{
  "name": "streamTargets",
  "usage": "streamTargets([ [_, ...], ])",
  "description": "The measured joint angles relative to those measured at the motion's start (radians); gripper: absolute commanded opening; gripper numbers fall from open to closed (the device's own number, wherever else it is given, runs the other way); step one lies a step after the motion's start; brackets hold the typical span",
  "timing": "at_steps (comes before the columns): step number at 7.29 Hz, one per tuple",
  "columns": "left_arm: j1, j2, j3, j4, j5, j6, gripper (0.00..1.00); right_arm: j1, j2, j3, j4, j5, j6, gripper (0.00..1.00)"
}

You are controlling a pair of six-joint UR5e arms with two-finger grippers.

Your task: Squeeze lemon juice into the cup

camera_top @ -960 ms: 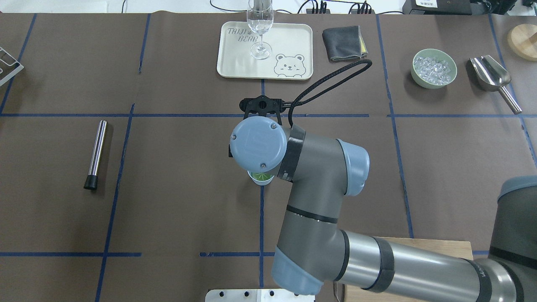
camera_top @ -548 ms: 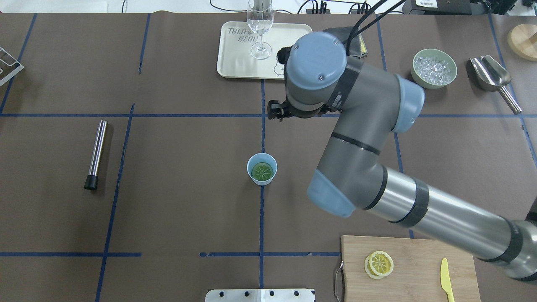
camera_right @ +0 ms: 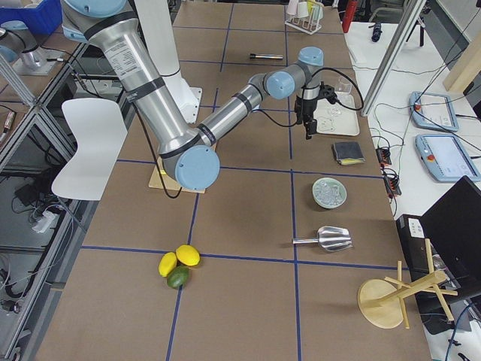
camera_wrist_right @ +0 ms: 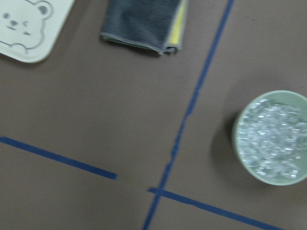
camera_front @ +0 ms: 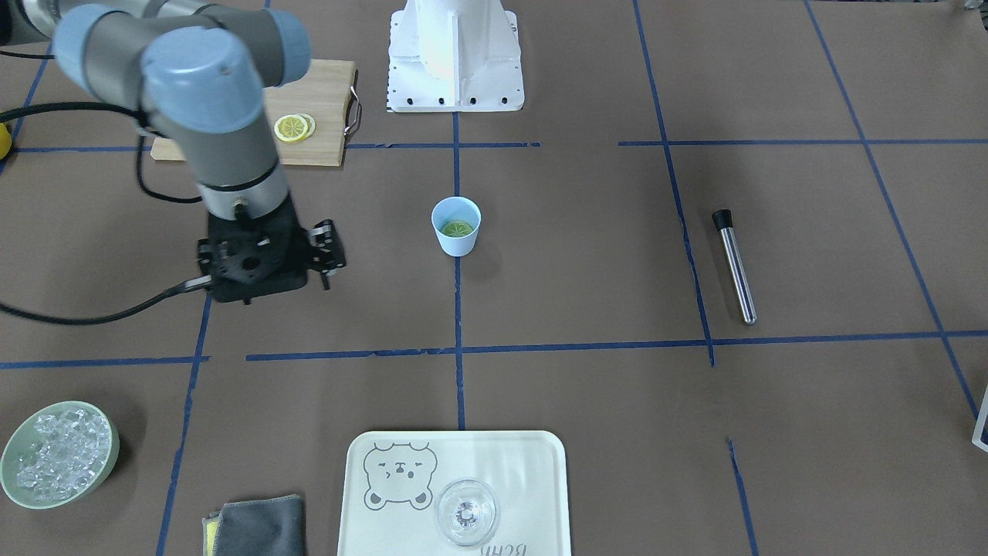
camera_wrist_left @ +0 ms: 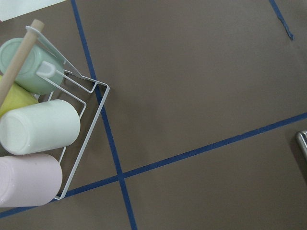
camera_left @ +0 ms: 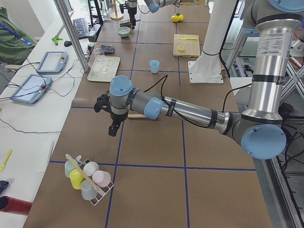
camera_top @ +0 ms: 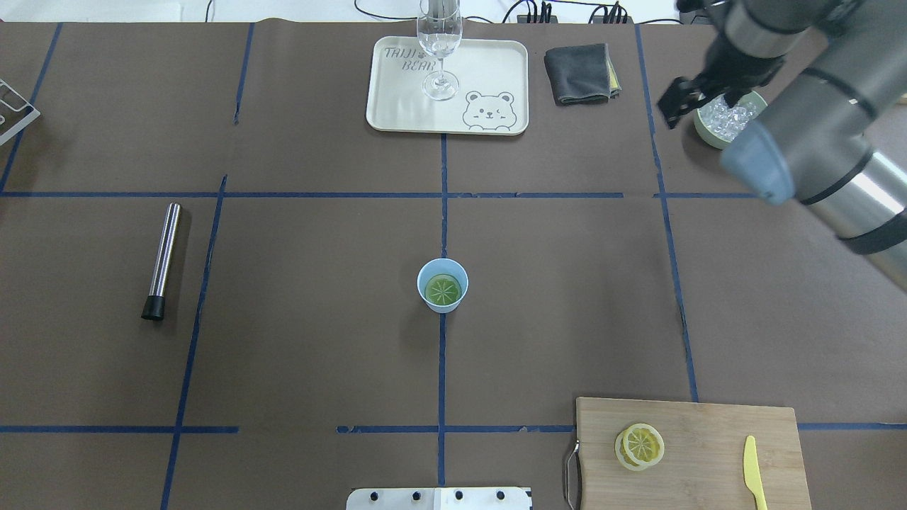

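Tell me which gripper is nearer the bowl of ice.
Right. The right gripper hangs near the bowl of ice; the left gripper is far off, by the mug rack.

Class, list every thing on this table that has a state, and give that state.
lemon: lying flat inside the cup.
cup: upright.
stemmed glass: upright on the tray, looks empty.
green bowl: full of ice.
grey cloth: folded.
right gripper: open, holding nothing.
left gripper: open, holding nothing.
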Motion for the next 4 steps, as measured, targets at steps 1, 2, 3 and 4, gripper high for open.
streamTargets([
  [1, 0.007, -0.026, -0.01, -0.035, 0.0, -0.023, 1.0, 0.102, -0.066, -0.019, -0.003, 0.052, -0.178, 1.0],
  [2, 0.01, -0.041, -0.005, -0.134, -0.001, -0.032, 1.0, 0.178, -0.129, -0.037, -0.002, 0.079, -0.313, 1.0],
  [3, 0.01, -0.047, 0.01, -0.259, -0.004, -0.059, 1.0, 0.235, -0.188, -0.051, 0.0, 0.09, -0.384, 1.0],
  [4, 0.011, -0.046, 0.029, -0.361, -0.009, -0.114, 1.0, 0.275, -0.258, -0.058, 0.001, 0.09, -0.412, 1.0],
])
